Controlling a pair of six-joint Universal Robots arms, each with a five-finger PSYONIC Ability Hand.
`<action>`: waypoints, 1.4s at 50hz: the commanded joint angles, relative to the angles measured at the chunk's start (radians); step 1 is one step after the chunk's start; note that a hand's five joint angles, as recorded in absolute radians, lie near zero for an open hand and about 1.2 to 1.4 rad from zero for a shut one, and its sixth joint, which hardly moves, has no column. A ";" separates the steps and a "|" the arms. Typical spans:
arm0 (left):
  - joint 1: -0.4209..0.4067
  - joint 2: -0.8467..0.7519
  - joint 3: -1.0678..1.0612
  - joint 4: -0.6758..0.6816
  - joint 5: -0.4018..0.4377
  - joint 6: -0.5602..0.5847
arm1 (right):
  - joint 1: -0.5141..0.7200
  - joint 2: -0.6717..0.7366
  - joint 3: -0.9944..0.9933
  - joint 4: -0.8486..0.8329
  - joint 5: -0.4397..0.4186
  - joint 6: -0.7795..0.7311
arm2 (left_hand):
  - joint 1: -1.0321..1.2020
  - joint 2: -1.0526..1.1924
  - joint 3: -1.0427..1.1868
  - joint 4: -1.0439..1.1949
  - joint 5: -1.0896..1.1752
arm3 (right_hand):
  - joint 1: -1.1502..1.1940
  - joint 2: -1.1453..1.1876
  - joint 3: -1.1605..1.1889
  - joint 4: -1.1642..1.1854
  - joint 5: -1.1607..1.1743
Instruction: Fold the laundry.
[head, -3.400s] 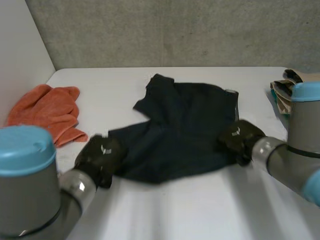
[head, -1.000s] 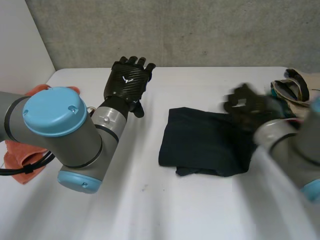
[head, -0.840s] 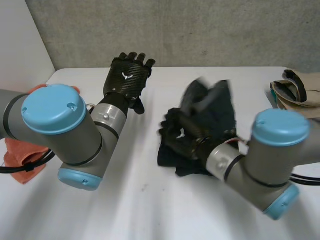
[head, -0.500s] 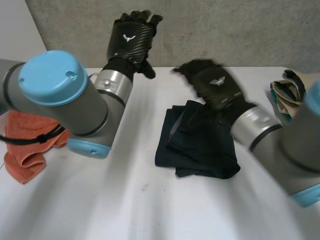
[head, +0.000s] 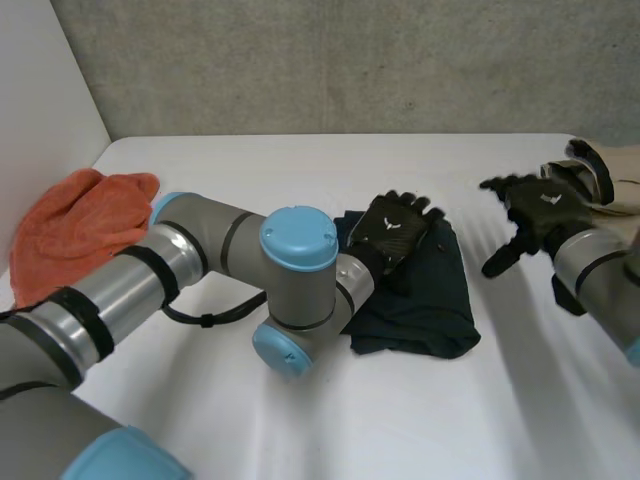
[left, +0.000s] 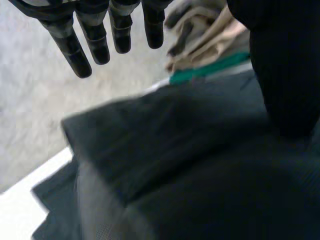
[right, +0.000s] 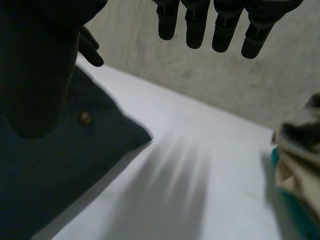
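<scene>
The folded garment (head: 425, 305) is dark navy, almost black. The towel (head: 80, 225) is orange. The surface (head: 300, 420) is white and the wall (head: 350, 60) mottled grey. The clothes pile (left: 210, 42) is beige with green. The left hand (head: 395, 232) and right hand (head: 540, 205) are black.

Left arm (head: 190, 250), grey joints with light-blue caps, stretches across from its own side toward the middle, with the light-blue elbow cap (head: 298, 237) facing up. The black left hand (head: 392, 232) at its end is back-up, fingers straight and slightly spread. Left wrist view agrees: fingers (left: 97, 35) extended, thumb (left: 282, 65) out to the side.

Right arm (head: 600, 265) comes in from its own side. The black right hand (head: 543, 208) is back-up, fingers splayed, thumb angled away. In the right wrist view the fingers (right: 197, 25) are straight and the thumb (right: 40, 70) is held wide.
</scene>
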 joint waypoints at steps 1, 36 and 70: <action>0.044 -0.052 0.122 -0.204 -0.195 0.113 | 0.039 0.142 -0.065 0.041 -0.082 0.011 | -0.009 -0.015 -0.019 -0.009 -0.027 | -0.047 -0.035 -0.032 -0.036 -0.047; 0.102 0.477 -0.163 -0.175 -0.072 0.049 | 0.366 0.041 0.011 -0.019 0.143 -0.319 | -0.030 -0.036 -0.041 -0.031 -0.049 | -0.047 -0.035 -0.032 -0.036 -0.047; 0.153 0.514 -0.261 -0.213 0.236 -0.100 | 0.408 0.363 -0.117 -0.432 0.229 -0.284 | -0.015 -0.021 -0.025 -0.015 -0.033 | 0.611 0.623 0.626 0.622 0.611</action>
